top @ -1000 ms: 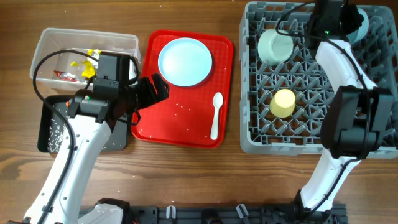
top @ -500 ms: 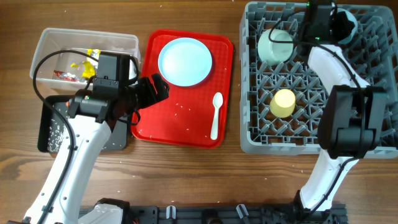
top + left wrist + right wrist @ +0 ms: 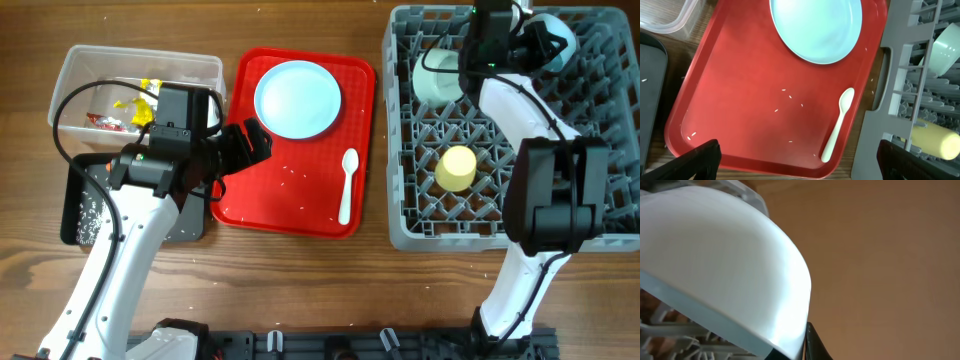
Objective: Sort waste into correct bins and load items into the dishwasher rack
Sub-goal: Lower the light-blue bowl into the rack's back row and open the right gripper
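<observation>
My left gripper [image 3: 247, 143] hangs open over the left edge of the red tray [image 3: 240, 200]; in the wrist view the tray, the spoon and the rack's edge show beneath it. On the tray lie the light blue plate [image 3: 297, 98] [image 3: 816, 27], the white spoon [image 3: 347, 185] [image 3: 838, 125] and scattered rice grains [image 3: 784, 91]. My right gripper [image 3: 525, 40] is shut on the rim of a light blue bowl [image 3: 550, 42] [image 3: 715, 265] above the back of the grey dishwasher rack [image 3: 400, 225]. A second bowl [image 3: 438, 75] and the yellow cup [image 3: 457, 167] sit in the rack.
The clear tub [image 3: 70, 75] at the back left holds yellow wrappers [image 3: 135, 103] and a red wrapper [image 3: 104, 122]. In front of it, partly under my left arm, the black tray [image 3: 72, 205] holds rice [image 3: 88, 218]. The rack stands close to the red tray's right side.
My right arm has carried the bowl leftwards along the back of the rack. The left arm has not moved.
</observation>
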Controlling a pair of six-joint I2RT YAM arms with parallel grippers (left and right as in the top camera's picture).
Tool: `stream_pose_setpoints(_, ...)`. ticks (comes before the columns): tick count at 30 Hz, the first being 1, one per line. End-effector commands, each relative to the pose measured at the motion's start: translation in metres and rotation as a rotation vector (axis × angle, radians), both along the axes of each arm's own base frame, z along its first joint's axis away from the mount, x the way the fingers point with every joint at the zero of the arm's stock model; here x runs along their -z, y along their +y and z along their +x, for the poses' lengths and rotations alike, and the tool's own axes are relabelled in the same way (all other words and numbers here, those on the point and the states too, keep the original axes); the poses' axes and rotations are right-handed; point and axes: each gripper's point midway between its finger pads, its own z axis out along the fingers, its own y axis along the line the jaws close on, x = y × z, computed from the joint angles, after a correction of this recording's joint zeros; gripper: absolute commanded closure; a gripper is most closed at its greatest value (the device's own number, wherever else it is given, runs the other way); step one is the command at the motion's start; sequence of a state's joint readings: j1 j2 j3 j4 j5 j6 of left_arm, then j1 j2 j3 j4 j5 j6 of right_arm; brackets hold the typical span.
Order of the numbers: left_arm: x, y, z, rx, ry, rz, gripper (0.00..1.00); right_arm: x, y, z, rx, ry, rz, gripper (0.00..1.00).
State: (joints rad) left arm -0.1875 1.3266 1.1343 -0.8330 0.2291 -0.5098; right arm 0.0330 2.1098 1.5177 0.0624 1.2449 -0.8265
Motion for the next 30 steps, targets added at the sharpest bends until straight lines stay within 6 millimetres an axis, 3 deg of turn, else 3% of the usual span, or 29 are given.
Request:
stream_pose_setpoints(1, -0.008, 0.004, 0.003, -0.007, -0.029, 0.011, 0.00, 0.010, 0.016, -0.007, 0.019, 0.028, -0.028, 0.96)
stream_pose_setpoints(7, -0.008, 0.004, 0.003, -0.006, -0.029, 0.011, 0.00, 0.023, 0.026, -0.012, 0.000, 0.071, -0.026, 0.91)
stream_pose_setpoints(12, -0.008, 0.004, 0.003, -0.006, -0.029, 0.011, 0.00, 0.030, 0.025, -0.016, 0.007, 0.078, -0.016, 0.62)
stream_pose_setpoints(17, -0.008, 0.004, 0.003, -0.006, -0.029, 0.011, 0.00, 0.028, 0.027, -0.017, 0.011, 0.078, -0.024, 0.41)
stream_pose_setpoints(20, -0.008, 0.004, 0.003, -0.006, -0.029, 0.011, 0.00, 0.028, 0.034, -0.015, -0.001, 0.078, -0.026, 0.21)
stream_pose_setpoints(25, -0.008, 0.004, 0.003, -0.006, -0.029, 0.011, 0.00, 0.027, 0.059, -0.010, -0.054, 0.076, -0.029, 0.09)
stream_pose_setpoints(30, -0.008, 0.004, 0.003, -0.006, -0.029, 0.011, 0.00, 0.027, 0.087, -0.004, -0.121, 0.094, -0.034, 0.04)
